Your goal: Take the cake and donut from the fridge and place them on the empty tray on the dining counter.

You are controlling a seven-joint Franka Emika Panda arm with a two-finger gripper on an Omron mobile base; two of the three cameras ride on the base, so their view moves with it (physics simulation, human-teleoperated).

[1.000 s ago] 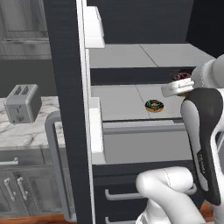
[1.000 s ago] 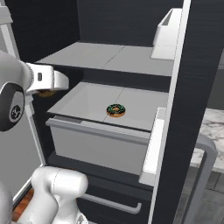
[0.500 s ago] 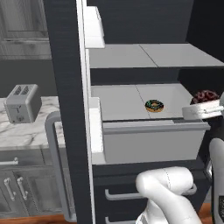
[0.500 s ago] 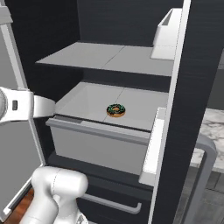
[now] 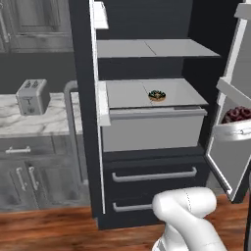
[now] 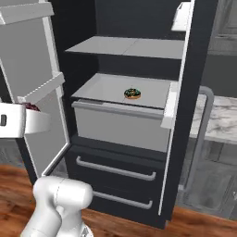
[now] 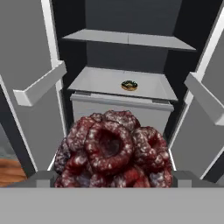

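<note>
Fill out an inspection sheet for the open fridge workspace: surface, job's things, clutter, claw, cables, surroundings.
Surface: light grey fridge shelf above a closed grey drawer.
Job's things: donut sits alone on that shelf; cake is out of the fridge, held at the claw in front of the open doors.
Clutter: nothing seen.
Claw: claw has its jaws wide around the cake, carrying it.
Cables: nothing seen.
Surroundings: both fridge doors open; toaster on the marble wall counter; wood floor below.

toaster (image 5: 31, 96) on marble wall counter (image 5: 29, 125) | wood floor (image 5: 49, 228), apparently
</note>
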